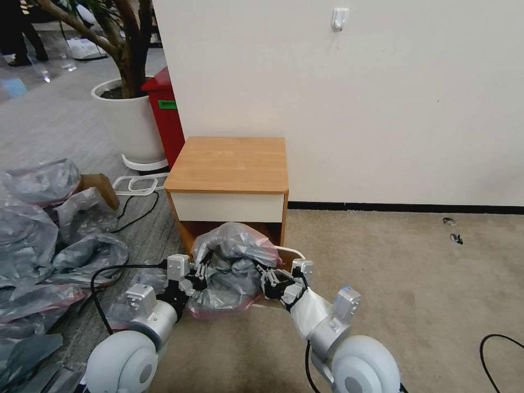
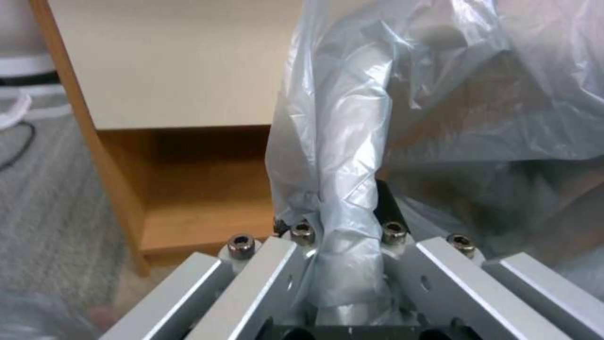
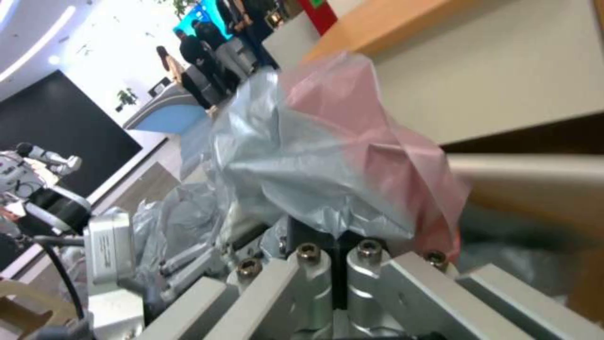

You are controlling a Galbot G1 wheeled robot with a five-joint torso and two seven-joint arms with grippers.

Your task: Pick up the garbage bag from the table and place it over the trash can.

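Observation:
The garbage bag (image 1: 234, 256), thin grey plastic with a pink-red rim band, is bunched up between my two grippers just in front of the table (image 1: 229, 164). My left gripper (image 1: 199, 273) is shut on a bunched fold of the bag (image 2: 343, 212). My right gripper (image 1: 268, 279) is shut on its other side, where grey and pink film (image 3: 352, 160) spills over the fingers (image 3: 308, 264). The bag covers most of the trash can; a curved strip of its cream rim (image 1: 292, 252) shows by the table's lower right, and also beside the right gripper (image 3: 528, 165).
A big pile of grey plastic bags (image 1: 38, 234) covers the floor at left. A red bin (image 1: 166, 117) and a white plant pot (image 1: 128, 123) stand behind the table. The wall runs behind. A black cable (image 1: 499, 341) lies on the carpet at right.

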